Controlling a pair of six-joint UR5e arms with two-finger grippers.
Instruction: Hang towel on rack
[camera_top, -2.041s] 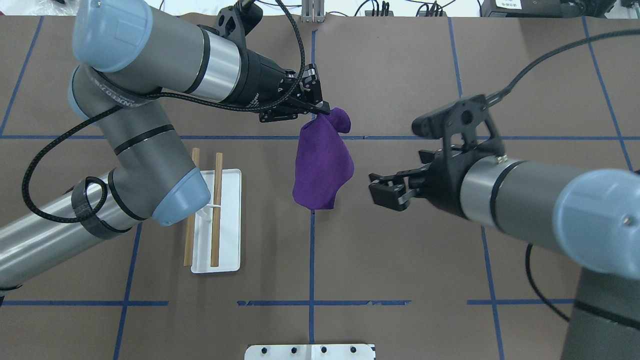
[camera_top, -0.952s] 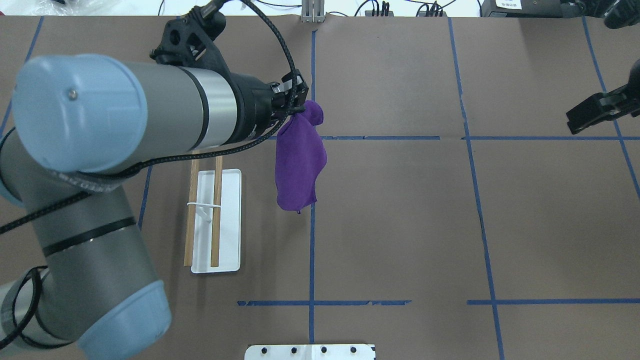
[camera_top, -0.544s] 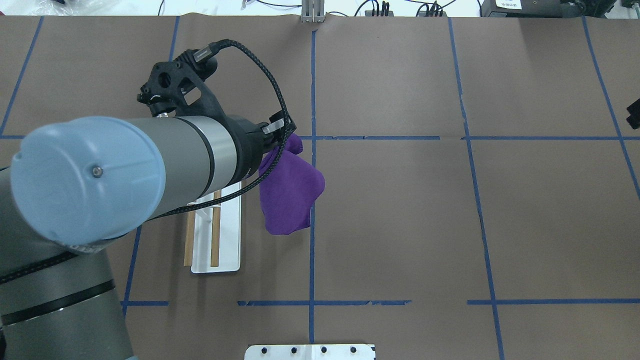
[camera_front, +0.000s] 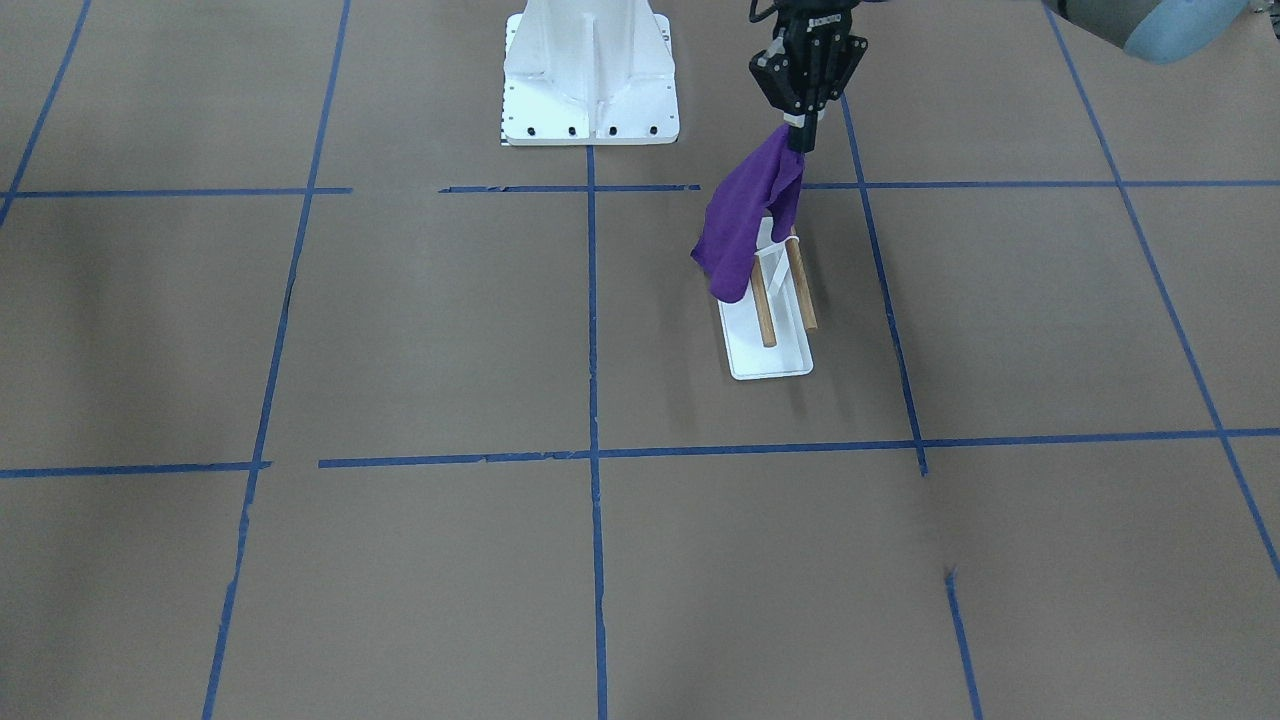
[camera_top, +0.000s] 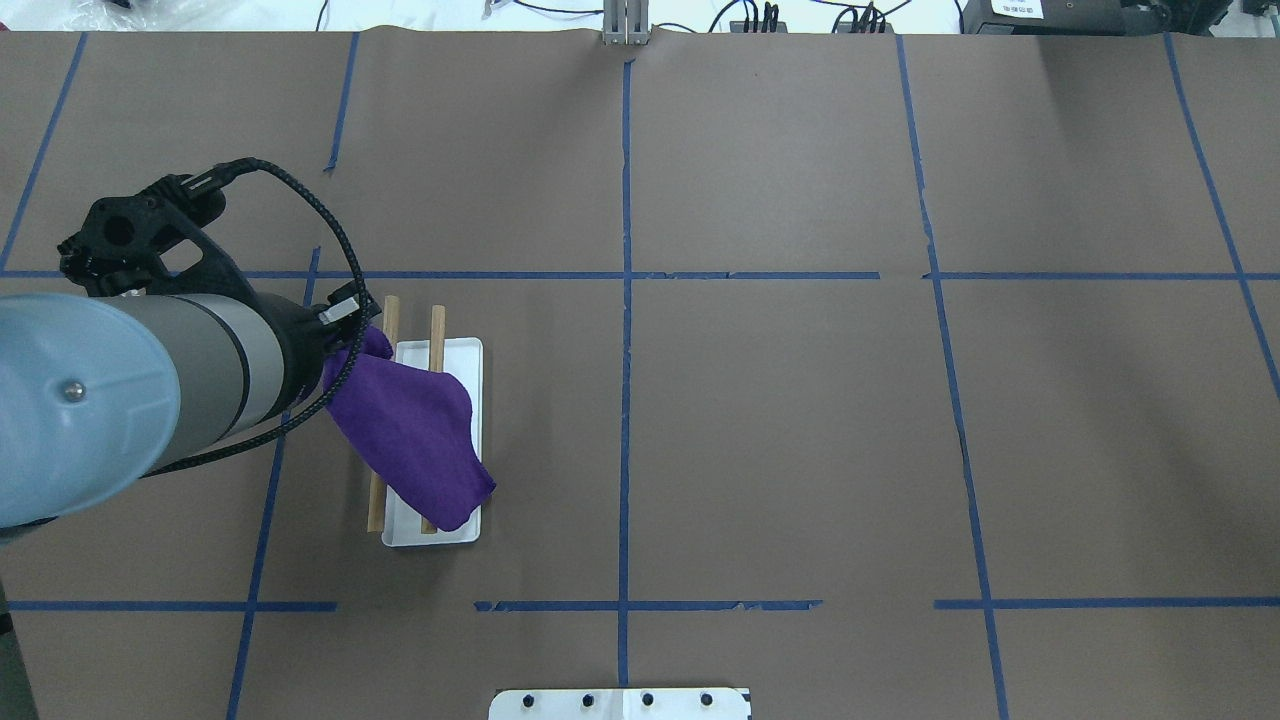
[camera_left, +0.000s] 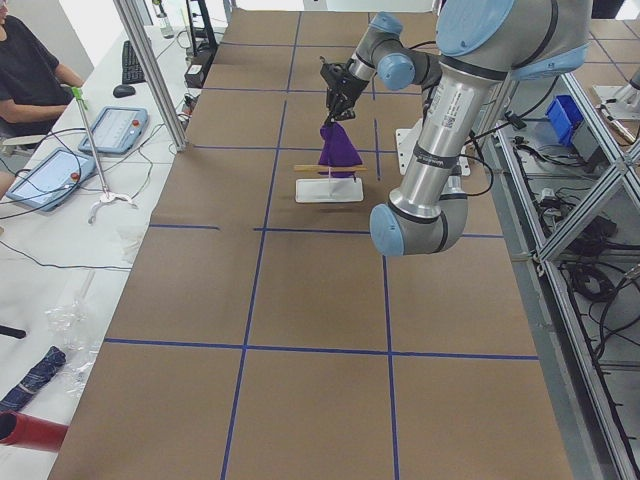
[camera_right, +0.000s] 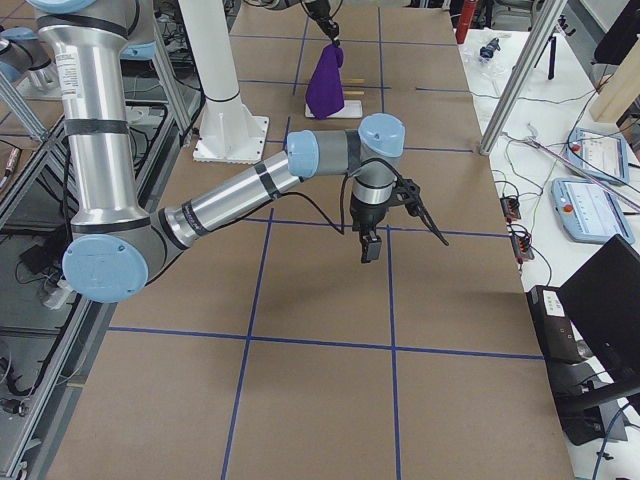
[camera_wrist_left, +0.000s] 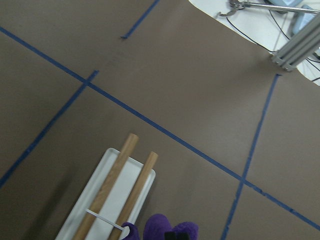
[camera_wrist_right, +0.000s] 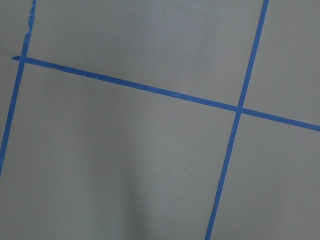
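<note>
My left gripper (camera_front: 802, 142) is shut on the top corner of the deep purple towel (camera_front: 745, 225). The towel hangs from it over the rack (camera_front: 768, 360), which has a white tray base and two wooden rods (camera_front: 764, 312). In the overhead view the left gripper (camera_top: 347, 333) sits above the left rod and the towel (camera_top: 415, 435) covers the middle and near part of the rack (camera_top: 470, 360). I cannot tell if the cloth touches the rods. The left wrist view shows the rods (camera_wrist_left: 116, 185) and a bit of towel (camera_wrist_left: 162, 229). My right gripper (camera_right: 371, 246) hangs over bare table; whether it is open I cannot tell.
The large white pedestal (camera_front: 590, 85) stands at the robot's side of the table, near the rack. Brown table paper with blue tape lines (camera_top: 625, 400) covers the surface. Operators' desks with tablets (camera_left: 110, 130) lie past the far edge.
My left arm has carried the towel from the table's middle leftward to above the rack. The right arm has pulled back out of the overhead view.
</note>
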